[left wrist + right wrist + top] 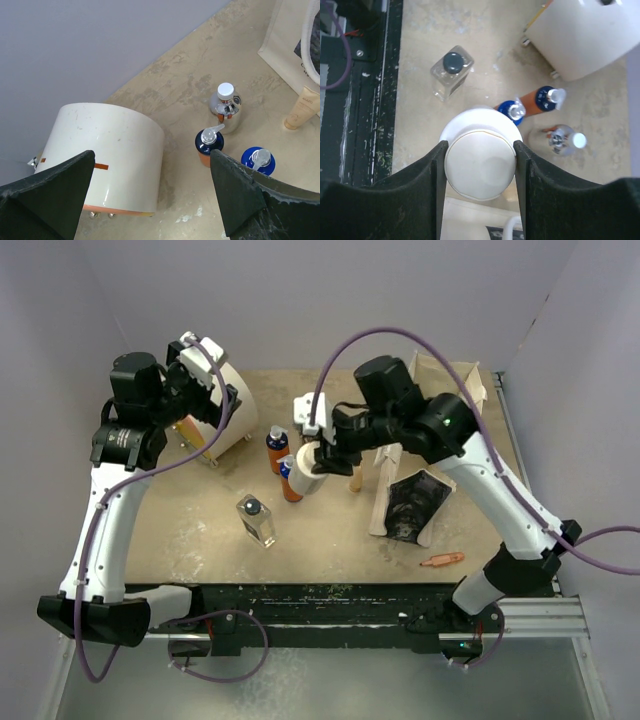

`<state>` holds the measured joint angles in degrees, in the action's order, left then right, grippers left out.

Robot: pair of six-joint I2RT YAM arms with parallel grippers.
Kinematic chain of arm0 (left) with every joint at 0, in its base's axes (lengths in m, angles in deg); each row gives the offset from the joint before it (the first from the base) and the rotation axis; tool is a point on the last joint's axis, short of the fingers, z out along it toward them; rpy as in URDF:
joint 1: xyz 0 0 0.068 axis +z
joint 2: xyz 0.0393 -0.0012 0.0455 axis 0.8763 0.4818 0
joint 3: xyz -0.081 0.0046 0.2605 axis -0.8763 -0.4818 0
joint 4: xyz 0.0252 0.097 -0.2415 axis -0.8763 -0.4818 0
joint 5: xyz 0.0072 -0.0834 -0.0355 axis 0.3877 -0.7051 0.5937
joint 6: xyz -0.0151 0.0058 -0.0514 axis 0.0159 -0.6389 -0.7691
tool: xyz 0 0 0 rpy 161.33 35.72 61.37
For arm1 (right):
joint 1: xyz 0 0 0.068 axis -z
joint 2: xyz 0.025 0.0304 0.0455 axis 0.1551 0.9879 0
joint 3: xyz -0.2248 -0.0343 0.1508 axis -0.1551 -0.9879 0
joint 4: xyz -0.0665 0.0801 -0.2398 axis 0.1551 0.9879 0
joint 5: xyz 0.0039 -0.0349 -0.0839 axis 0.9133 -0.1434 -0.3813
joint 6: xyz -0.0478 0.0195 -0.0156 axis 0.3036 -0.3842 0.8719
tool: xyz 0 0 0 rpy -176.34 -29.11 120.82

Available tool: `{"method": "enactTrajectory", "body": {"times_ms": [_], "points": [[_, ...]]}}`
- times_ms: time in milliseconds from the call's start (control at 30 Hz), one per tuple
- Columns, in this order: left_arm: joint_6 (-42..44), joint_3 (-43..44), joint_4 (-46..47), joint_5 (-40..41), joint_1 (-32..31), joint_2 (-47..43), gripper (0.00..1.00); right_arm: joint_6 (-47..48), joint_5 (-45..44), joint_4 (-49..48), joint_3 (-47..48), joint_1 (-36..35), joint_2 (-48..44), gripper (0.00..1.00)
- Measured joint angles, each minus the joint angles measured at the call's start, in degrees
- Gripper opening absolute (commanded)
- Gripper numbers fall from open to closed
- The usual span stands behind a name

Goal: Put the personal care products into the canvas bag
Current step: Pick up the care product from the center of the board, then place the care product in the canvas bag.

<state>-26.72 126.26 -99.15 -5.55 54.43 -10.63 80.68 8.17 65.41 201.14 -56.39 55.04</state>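
My right gripper [320,455] is shut on the cream-white bottle [480,165], holding it above the table just left of the canvas bag [412,502]. The bag's edge shows under the bottle in the right wrist view [465,217]. Two orange bottles with blue caps [276,450] [290,483] stand beside it, and both also show in the left wrist view [210,142] [257,160]. The silver bottle [226,105] stands behind them. One clear squarish bottle [257,520] stands nearer the front. My left gripper [150,195] is open and empty above the drum.
A large cream drum [215,410] with an orange face stands at the back left. A tan tube stands by the bag. A small orange stick [440,560] lies near the front right edge. Grey walls close in the back and sides.
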Motion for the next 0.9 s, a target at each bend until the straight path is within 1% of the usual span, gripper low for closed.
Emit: {"method": "enactTrajectory", "body": {"times_ms": [133,333,567,700,800,900], "points": [[-0.39,0.00,0.00,-0.79,0.00,0.44,1.00,-1.14,0.42,1.81,5.42,4.66,-0.48,0.00],[-1.38,0.00,0.02,-2.60,0.00,1.01,1.00,-2.32,-0.68,3.17,9.99,12.35,-1.03,0.00],[-1.90,-0.94,1.46,-7.26,0.00,1.33,0.98,-5.60,-0.35,4.87,17.70,24.15,-1.38,0.00],[-2.12,-0.96,1.79,-10.19,-0.20,2.34,0.97,-7.61,-1.05,4.33,18.60,31.54,-3.72,0.00],[-2.05,-0.94,1.70,-12.13,-1.81,3.13,0.97,-9.20,-2.01,4.09,18.60,36.52,-5.55,0.00],[-1.57,0.07,0.63,-13.18,-5.88,4.72,0.97,-10.88,-2.49,3.63,18.01,41.38,-6.97,0.00]]}}
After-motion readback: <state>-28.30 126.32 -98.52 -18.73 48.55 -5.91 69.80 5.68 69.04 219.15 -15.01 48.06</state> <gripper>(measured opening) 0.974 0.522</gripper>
